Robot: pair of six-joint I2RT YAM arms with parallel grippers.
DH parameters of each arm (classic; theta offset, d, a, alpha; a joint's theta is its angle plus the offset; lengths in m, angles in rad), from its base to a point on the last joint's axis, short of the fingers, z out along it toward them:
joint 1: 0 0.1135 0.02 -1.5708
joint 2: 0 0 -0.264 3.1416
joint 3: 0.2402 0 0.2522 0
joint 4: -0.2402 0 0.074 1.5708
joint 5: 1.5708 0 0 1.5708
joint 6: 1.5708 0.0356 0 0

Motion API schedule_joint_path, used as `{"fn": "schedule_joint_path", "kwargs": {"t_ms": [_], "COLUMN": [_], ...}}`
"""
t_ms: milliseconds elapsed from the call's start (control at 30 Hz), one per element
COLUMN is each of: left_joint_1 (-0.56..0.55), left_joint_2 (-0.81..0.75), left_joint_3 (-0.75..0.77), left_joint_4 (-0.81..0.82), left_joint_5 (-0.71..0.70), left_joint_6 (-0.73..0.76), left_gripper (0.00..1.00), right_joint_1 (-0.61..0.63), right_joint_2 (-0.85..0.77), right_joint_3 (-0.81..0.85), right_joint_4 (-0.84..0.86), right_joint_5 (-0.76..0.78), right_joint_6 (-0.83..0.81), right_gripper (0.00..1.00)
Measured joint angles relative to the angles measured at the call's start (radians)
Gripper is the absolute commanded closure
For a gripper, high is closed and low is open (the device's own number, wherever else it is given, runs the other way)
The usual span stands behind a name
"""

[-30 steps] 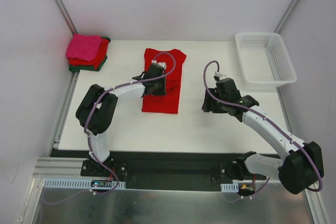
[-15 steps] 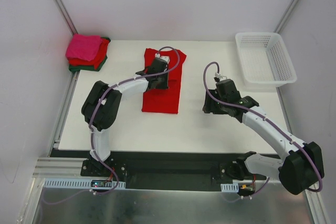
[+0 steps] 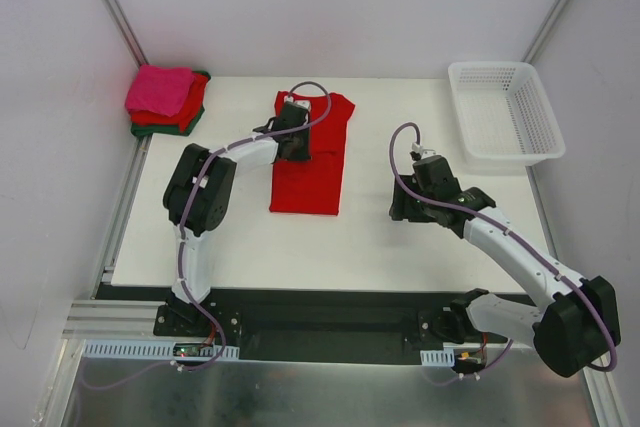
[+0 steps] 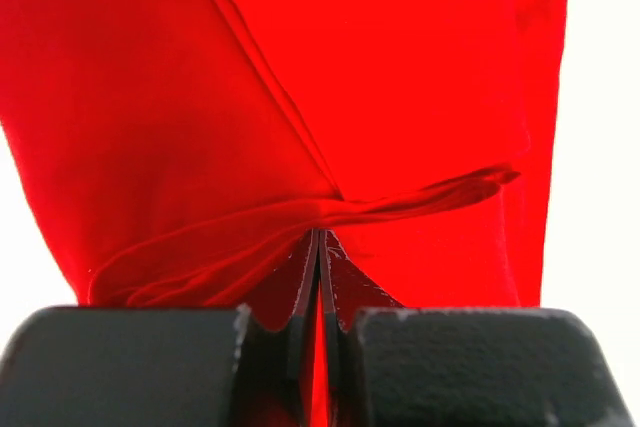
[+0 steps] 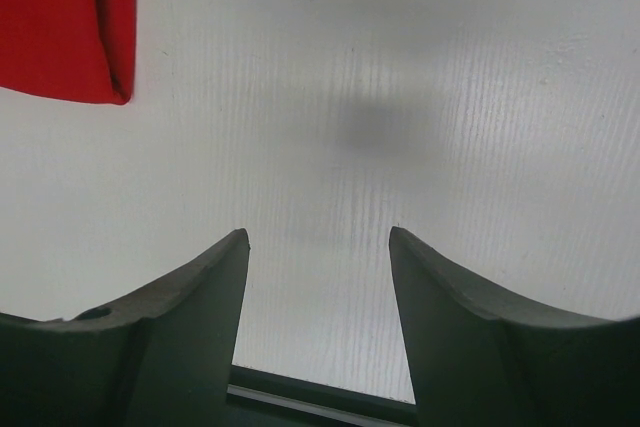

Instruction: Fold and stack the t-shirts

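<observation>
A bright red t-shirt (image 3: pixel 312 185) lies folded into a long strip at the table's centre back. My left gripper (image 3: pixel 298 150) sits over its far half. In the left wrist view the jaws are shut, and folds of the red t-shirt (image 4: pixel 200 97) bunch and converge at the left gripper (image 4: pixel 320 237) tips. My right gripper (image 3: pixel 398 209) hovers low over bare table to the right of the shirt. It stands open in the right wrist view, with only white table between the right gripper (image 5: pixel 318 237) fingers. The shirt's corner (image 5: pixel 70 27) shows at that view's upper left.
A stack of folded t-shirts, hot pink (image 3: pixel 160 89) on top with red and dark green (image 3: pixel 186 127) beneath, sits at the table's far left corner. A white lattice basket (image 3: pixel 505 112) stands at the far right. The white table (image 3: pixel 400 107) ends at a dark front rail.
My left gripper has moved toward the far end of the red t-shirt, its arm stretching further out. The right arm has shifted slightly toward the near side, still open.
</observation>
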Motion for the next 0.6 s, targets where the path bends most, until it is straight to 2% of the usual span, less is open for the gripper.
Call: {"fn": "schedule_joint_path", "kwargs": {"t_ms": [467,567,600], "left_joint_1": [0.002,0.002,0.002], "left_joint_2": [0.056,0.045,0.035], "left_joint_3": [0.140,0.141,0.139], "left_joint_4": [-0.018,-0.022,-0.023], "left_joint_5": [0.094,0.120,0.126], "left_joint_6": [0.034,0.033,0.033], "left_gripper": [0.99,0.96,0.92], "right_joint_1": [0.000,0.000,0.000], "right_joint_2": [-0.022,-0.027,-0.028], "right_joint_3": [-0.005,-0.005,-0.005], "right_joint_4": [-0.016,-0.018,-0.018], "right_joint_5": [0.003,0.002,0.002], "right_joint_6": [0.000,0.000,0.000], "right_gripper": [0.38,0.38,0.37]}}
